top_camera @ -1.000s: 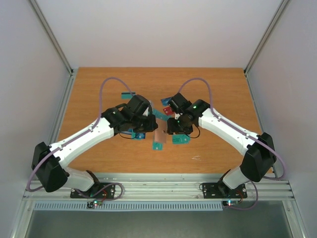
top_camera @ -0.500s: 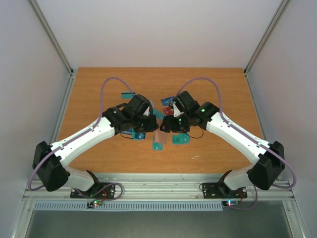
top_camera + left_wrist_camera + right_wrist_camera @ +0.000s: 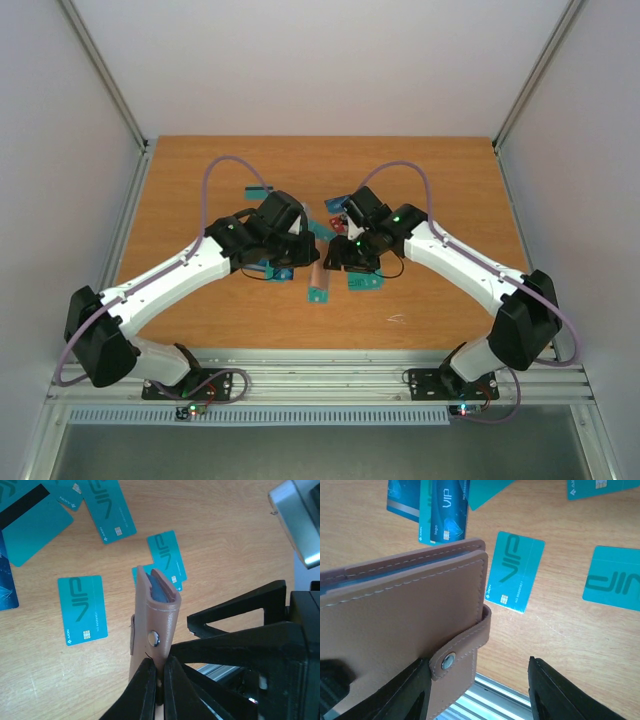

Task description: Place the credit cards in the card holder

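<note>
While the left gripper [image 3: 159, 676] was pinched tight on the bottom edge of the card holder [image 3: 156, 611], the holder stood on edge above its fingertips with its mouth turned away from the pincer. A blue card [image 3: 161, 589] sat in the slot. Noted the right gripper [image 3: 477, 682] spread wide, nothing between its fingers [image 3: 412, 692]; the holder's tan face and snap tab [image 3: 462, 647] filled the space just ahead of one of them. Loose credit cards [image 3: 82, 609] lay flat on the table [image 3: 225, 540] beyond the left pincer and off to one side. A teal card [image 3: 514, 572] lay just past the holder's edge, ahead of the open right jaws. Judgement: the step in hand was fetching another card with the right arm. To do it well, pick a card that overlaps no other and work a fingertip under a short edge, since the cards lie flush on the wood. Then feed it short edge first, square to the slot. Risk: the narrow pinch on the holder's edge could let it twist as a card pushes in.
</note>
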`<state>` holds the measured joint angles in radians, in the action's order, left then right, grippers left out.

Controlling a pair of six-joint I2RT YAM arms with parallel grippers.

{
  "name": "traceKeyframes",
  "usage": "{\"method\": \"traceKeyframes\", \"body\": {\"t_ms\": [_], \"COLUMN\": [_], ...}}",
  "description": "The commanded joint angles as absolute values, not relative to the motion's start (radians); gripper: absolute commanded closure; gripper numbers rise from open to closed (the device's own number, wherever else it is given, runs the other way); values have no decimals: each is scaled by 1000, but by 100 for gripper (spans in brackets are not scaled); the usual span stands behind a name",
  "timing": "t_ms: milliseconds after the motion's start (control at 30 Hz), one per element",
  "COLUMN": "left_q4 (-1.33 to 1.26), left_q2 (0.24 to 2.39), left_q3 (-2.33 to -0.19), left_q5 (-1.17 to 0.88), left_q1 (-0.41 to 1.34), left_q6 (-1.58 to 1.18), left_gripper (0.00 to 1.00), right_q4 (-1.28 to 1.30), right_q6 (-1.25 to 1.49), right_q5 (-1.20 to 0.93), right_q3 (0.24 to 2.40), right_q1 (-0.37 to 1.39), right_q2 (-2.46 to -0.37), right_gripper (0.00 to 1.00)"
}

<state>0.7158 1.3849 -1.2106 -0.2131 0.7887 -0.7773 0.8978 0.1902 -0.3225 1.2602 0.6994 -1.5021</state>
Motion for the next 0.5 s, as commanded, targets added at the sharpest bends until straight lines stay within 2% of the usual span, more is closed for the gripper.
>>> {"method": "traceKeyframes", "body": {"t_ms": [0, 467], "left_q4": [645, 639], "left_q2": [1336, 1339], "left_q3": [-1210, -1210], "left_q5": [-233, -236], "left_q1": [796, 795], "left_q6": [-781, -785], "left_gripper": [100, 100], "right_q4": [942, 975], "right_q6": [191, 171], "right_q5": [-285, -233], "right_q3": [1238, 1238], "right_q1": [694, 677], "right_q2": [-1541, -1565], "right_gripper": [46, 46]}}
